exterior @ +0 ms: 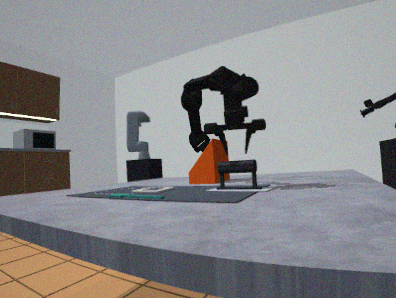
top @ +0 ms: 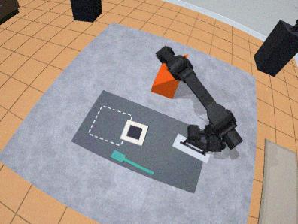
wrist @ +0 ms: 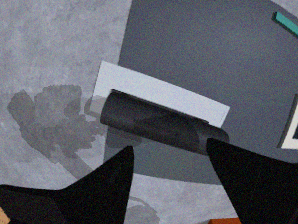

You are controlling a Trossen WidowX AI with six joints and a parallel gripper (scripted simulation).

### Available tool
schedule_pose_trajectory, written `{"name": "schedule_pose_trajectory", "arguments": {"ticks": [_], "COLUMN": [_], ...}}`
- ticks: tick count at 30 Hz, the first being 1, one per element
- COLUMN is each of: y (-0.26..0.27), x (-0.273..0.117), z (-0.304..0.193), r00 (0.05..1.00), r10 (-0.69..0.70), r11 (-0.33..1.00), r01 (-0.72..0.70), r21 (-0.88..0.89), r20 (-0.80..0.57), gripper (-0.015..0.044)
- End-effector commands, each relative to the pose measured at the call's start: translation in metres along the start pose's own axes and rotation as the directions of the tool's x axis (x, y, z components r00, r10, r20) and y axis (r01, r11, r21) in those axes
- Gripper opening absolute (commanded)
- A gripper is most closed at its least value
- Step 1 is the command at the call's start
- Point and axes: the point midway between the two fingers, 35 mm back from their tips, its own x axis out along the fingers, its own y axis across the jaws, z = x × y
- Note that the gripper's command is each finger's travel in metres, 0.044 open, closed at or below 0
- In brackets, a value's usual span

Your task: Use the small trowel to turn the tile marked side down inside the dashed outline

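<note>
The trowel, a pale flat plate with a raised black bar handle (top: 180, 140) (exterior: 237, 166) (wrist: 160, 92), rests at the mat's right end in the top view. My gripper (exterior: 236, 153) (wrist: 170, 148) is open and empty above the handle, which in the wrist view slants across in front of both fingertips. The tile (top: 134, 132) (exterior: 152, 189) (wrist: 289, 143) is white with a dark square facing up. It lies flat on the mat (top: 162, 128) (exterior: 220, 197) (wrist: 200, 50), mostly right of the dashed outline (top: 102, 107), at its right edge. The arm partly hides the trowel in the top view.
A teal spatula (top: 119, 156) (exterior: 145, 196) (wrist: 286, 24) lies on the mat's near side, close to the tile. An orange wedge-shaped block (top: 163, 84) (exterior: 215, 165) stands behind the mat, under the arm. The grey table (top: 60, 169) (exterior: 300, 225) surrounds the mat.
</note>
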Motion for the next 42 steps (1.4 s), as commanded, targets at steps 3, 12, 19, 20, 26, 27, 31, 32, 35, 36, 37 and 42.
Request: {"name": "schedule_pose_trajectory", "arguments": {"ticks": [3, 12, 19, 20, 26, 27, 31, 32, 35, 36, 37, 42], "y": [0.0001, -0.0003, -0.0007, -0.0008, -0.0010, -0.0010, -0.0012, -0.0012, -0.0014, -0.0015, -0.0015, -0.0018], "x": [0.0000, 0.0001, 0.0002, 0.0003, 0.0003, 0.0004, 0.0004, 0.0004, 0.0005, 0.0005, 0.0005, 0.0006], "z": [0.0001, 0.0000, 0.0000, 0.0000, 0.0000, 0.0000, 0.0000, -0.0001, -0.0001, -0.0001, -0.0001, -0.0001], "r00": [1.000, 1.000, 1.000, 1.000, 1.000, 1.000, 1.000, 1.000, 1.000, 1.000, 1.000, 1.000], "r10": [0.004, 0.004, 0.004, 0.004, 0.004, 0.004, 0.004, 0.004, 0.004, 0.004, 0.004, 0.004], "r11": [0.977, 0.863, 0.717, 0.692, 0.528, 0.498, 0.374, 0.341, 0.242, 0.208, 0.174, 0.001], "r01": [-0.003, -0.003, -0.003, -0.003, -0.003, -0.003, -0.002, -0.002, -0.002, -0.002, -0.001, -0.001], "r21": [0.215, 0.504, 0.697, 0.722, 0.849, 0.867, 0.928, 0.940, 0.970, 0.978, 0.985, 1.000], "r20": [0.000, 0.000, 0.000, 0.000, 0.001, 0.001, 0.001, 0.001, 0.001, 0.001, 0.001, 0.001], "gripper": [0.0270, 0.0270, 0.0270, 0.0270, 0.0270, 0.0270, 0.0270, 0.0270, 0.0270, 0.0270, 0.0270, 0.0270]}}
